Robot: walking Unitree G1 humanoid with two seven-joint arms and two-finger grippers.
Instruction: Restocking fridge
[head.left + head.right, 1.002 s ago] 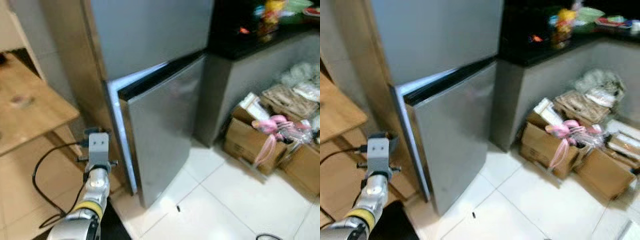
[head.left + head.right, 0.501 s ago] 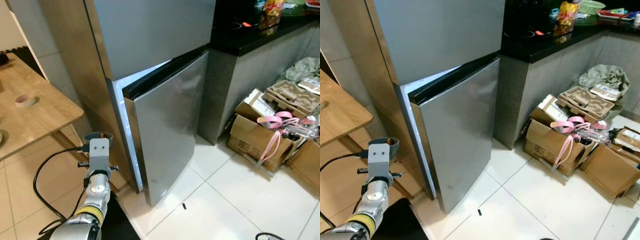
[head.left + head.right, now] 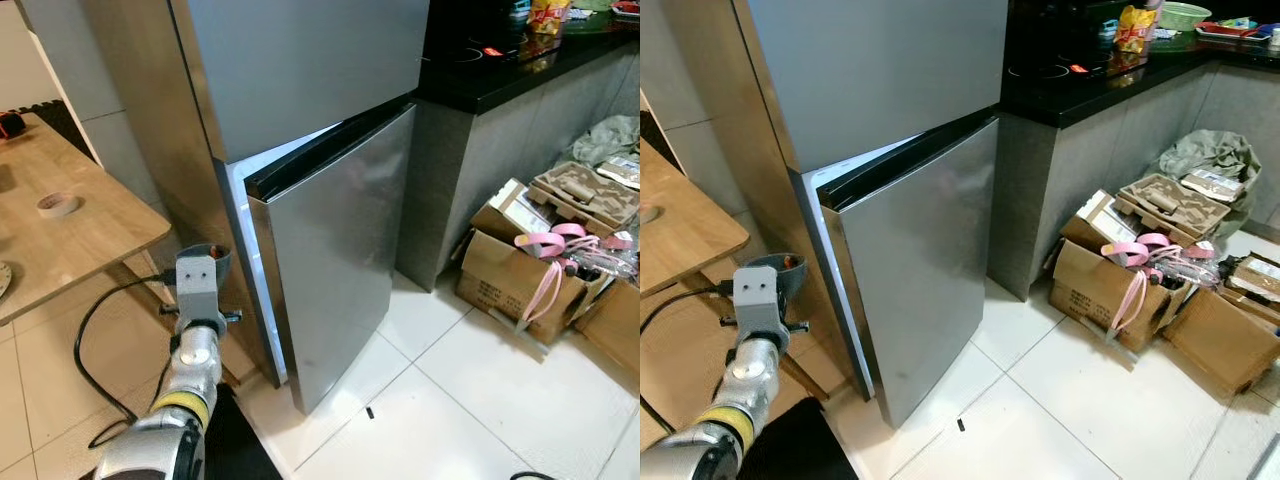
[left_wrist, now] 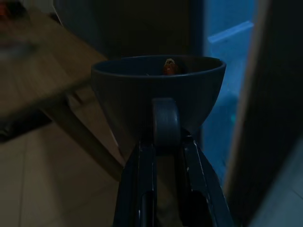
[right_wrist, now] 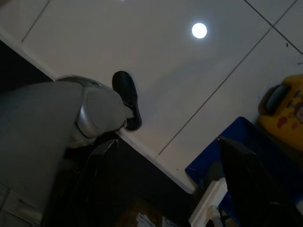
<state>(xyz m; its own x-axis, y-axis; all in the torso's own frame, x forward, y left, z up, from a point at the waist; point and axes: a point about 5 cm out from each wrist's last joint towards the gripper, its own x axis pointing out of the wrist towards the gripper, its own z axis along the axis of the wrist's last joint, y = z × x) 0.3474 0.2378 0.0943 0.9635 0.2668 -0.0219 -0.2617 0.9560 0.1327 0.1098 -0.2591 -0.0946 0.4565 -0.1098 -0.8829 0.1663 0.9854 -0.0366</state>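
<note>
The silver fridge has its upper door [image 3: 300, 60] closed and its lower door [image 3: 335, 230] ajar, with light showing in the gap [image 3: 240, 250] along its left edge. My left gripper [image 4: 165, 137] is shut on the handle of a dark grey cup [image 4: 156, 85] with something small and orange inside. In the eye views the cup [image 3: 206, 256] hovers low, just left of the lit gap. My right gripper [image 5: 170, 179] hangs open above the white floor.
A wooden table [image 3: 100, 235] with a tape roll [image 3: 52, 204] stands at the left, and a black cable [image 3: 85, 350] loops from my left gripper back to my arm. A dark counter [image 3: 500, 75] adjoins the fridge on the right. Open cardboard boxes [image 3: 510, 275] crowd the floor at the right.
The camera has shifted and the picture has sharpened. My left arm with the cup has risen slightly, closer to the gap at the fridge's lower door.
</note>
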